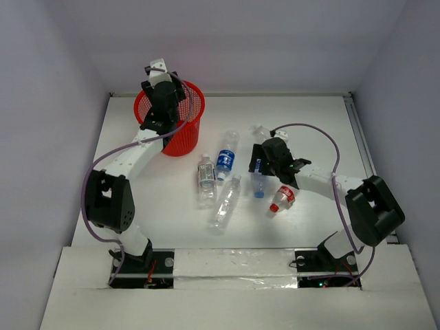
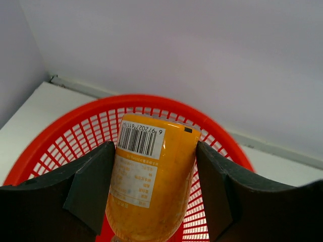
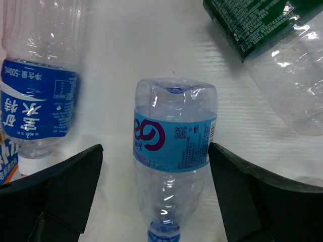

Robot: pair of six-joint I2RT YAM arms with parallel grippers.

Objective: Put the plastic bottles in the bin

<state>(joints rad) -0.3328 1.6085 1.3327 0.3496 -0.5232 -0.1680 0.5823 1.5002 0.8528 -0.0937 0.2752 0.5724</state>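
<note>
The red mesh bin (image 1: 184, 139) stands at the back left. My left gripper (image 1: 165, 102) hangs over it, shut on an orange-labelled bottle (image 2: 151, 176) held above the bin's rim (image 2: 151, 99); that bottle is hidden by the arm in the top view. My right gripper (image 1: 266, 163) is open and low at the table's middle right. Its fingers straddle a lying bottle with a light-blue label (image 3: 174, 141), also seen from above (image 1: 258, 181). The right finger is at the label's edge and the left finger stands apart.
Several more bottles lie on the table: dark-blue label (image 1: 226, 159) (image 3: 38, 96), grey label (image 1: 205, 175), no label (image 1: 225, 201), red label (image 1: 282, 198), green label (image 3: 262, 25). White walls close in the back and sides.
</note>
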